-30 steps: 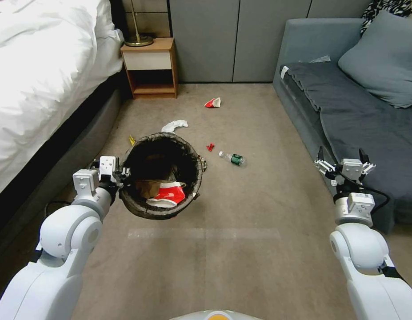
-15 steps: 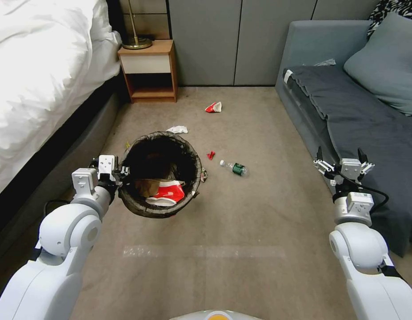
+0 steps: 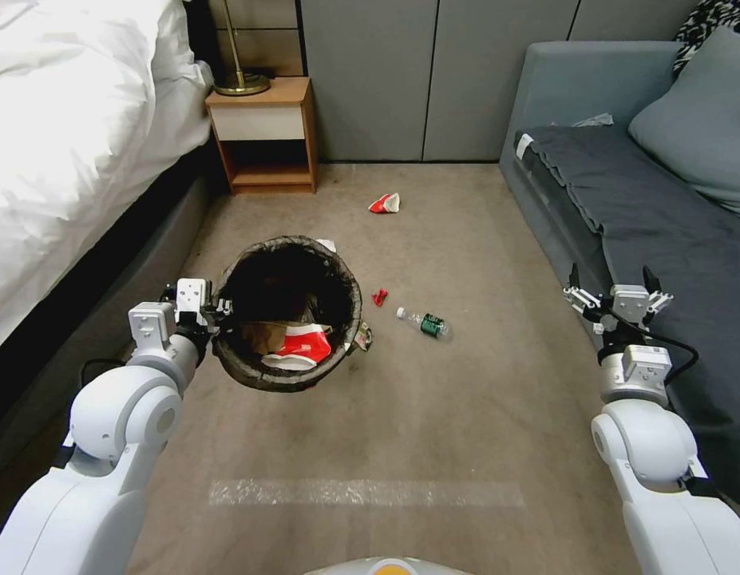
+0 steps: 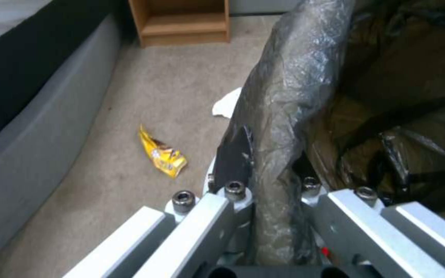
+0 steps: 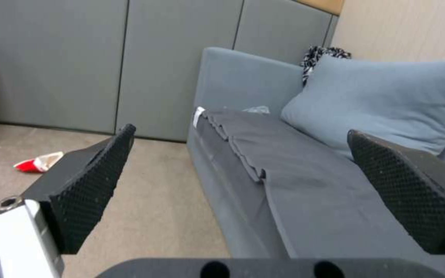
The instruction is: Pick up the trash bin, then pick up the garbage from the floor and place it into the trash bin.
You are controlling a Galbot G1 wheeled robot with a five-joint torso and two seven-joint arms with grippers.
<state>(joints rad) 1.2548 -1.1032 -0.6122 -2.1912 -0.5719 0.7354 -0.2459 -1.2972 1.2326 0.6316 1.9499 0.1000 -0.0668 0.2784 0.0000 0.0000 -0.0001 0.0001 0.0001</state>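
- Left gripper [image 3: 216, 307]: clamped on the trash bin [image 3: 288, 313] rim, holding it mouth up for drops.
- Right gripper [image 3: 614, 297]: jaws apart, empty, beside the sofa [image 3: 657, 216].
- Bottle [image 3: 425, 323]: on the floor [image 3: 433, 415], right of the bin.

Bed with white duvet [image 3: 58, 136] runs along the side outboard of the left claw [image 3: 218, 307], its grey base [image 3: 122, 279] just beside that claw's arm. Wooden nightstand [image 3: 266, 132] stands ahead of the left claw, against the back wall; open lower shelf, white drawer front, brass lamp base [image 3: 242, 82] on top. Grey panelled cabinet doors [image 3: 425, 76] ahead, between the two claws. Grey sofa [image 3: 561, 88] lies ahead of and outboard of the right claw [image 3: 613, 291]; dark throw [image 3: 665, 231] over its seat, blue-grey cushion [image 3: 701, 120] at its back.
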